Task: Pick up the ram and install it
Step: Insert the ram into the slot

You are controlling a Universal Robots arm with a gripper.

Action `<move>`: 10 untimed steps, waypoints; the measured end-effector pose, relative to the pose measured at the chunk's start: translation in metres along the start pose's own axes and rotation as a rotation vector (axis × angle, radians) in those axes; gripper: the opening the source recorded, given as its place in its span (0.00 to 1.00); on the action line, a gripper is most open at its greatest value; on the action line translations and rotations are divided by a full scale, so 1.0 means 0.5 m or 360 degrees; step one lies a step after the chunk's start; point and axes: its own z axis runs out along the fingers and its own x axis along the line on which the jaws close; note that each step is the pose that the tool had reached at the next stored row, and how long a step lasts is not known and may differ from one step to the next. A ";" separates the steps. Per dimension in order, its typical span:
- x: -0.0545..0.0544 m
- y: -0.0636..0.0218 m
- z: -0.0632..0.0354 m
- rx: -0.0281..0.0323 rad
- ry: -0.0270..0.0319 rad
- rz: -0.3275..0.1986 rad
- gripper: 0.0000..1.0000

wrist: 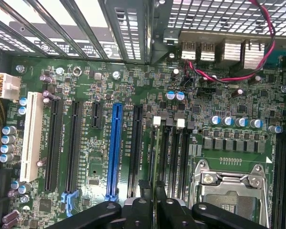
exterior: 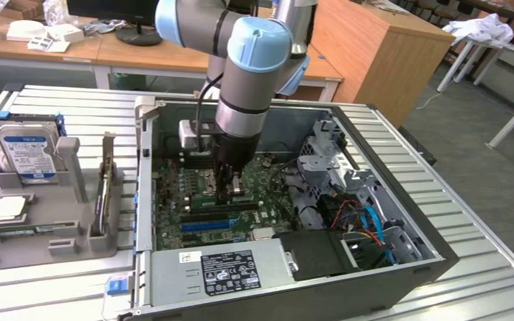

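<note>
Black fingers (wrist: 142, 212) of the end effector (wrist: 151, 210) are looming closest to the wrist camera. They are drawn narrow and pinching the ram (exterior: 205, 198), a thin green strip standing on edge at the memory slots (wrist: 174, 152) of the motherboard (wrist: 205, 102). Whether the ram is seated in a slot cannot be told. A blue expansion slot (wrist: 114, 148) and the metal processor socket (wrist: 229, 186) are flanking the memory slots. In the exterior view the arm (exterior: 243, 93) is reaching straight down into the open computer case (exterior: 417, 281), with the power supply (exterior: 221, 271) lying at six o'clock from the end effector. At nine o'clock from the case, a grey rack (exterior: 69, 231) is holding a hard drive (exterior: 25, 150) upright. Case and rack are both sitting on a slatted metal surface (exterior: 480, 227).
</note>
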 end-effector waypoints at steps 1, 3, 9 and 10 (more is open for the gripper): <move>0.000 0.000 0.000 -0.00025 0.00001 0.0000 0.13; 0.000 0.001 0.000 -0.00043 0.00000 0.0001 0.13; 0.000 0.001 0.000 -0.00141 -0.00003 0.0001 0.13; 0.000 0.001 0.000 -0.00145 -0.00005 0.0001 0.13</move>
